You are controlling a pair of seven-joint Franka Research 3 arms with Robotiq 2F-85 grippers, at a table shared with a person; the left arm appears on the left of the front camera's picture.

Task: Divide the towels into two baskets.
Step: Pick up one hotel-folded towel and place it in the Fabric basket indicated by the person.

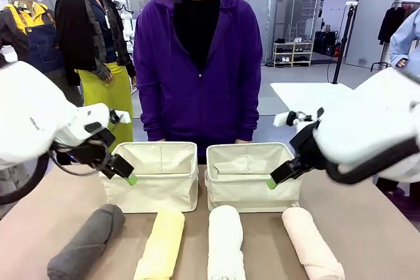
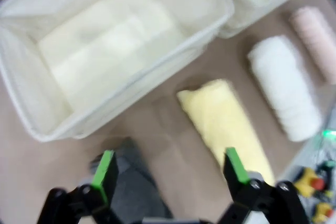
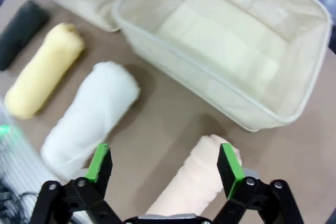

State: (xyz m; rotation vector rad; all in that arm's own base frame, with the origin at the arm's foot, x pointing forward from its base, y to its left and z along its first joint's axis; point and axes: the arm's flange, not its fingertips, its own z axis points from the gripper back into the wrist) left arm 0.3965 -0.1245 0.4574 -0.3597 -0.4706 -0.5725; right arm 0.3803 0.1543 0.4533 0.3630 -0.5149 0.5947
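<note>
Front view: four rolled towels lie in a row on the table on the robot's side of two empty baskets, with a person standing beyond them. The left gripper hangs in front of the left basket and above the grey towel. The right gripper hangs in front of the right basket, near the pink towel. The yellow towel and white towel rest between those two. Left wrist view: the left gripper has its jaws spread wide and holds nothing; the grey towel sits below, nearer one finger, the yellow towel lies just beside it, and the left basket gapes beyond. Right wrist view: the right gripper is likewise spread and empty, and the pink towel lies below, between its fingers; the white towel is alongside, the right basket just past it. No towel has been sorted yet, and this appears to be the opening reach. Each arm likely needs to drop over its outer roll, centre it between the pads, squeeze the soft bulk firmly, then lift clear of the fabric rim.
</note>
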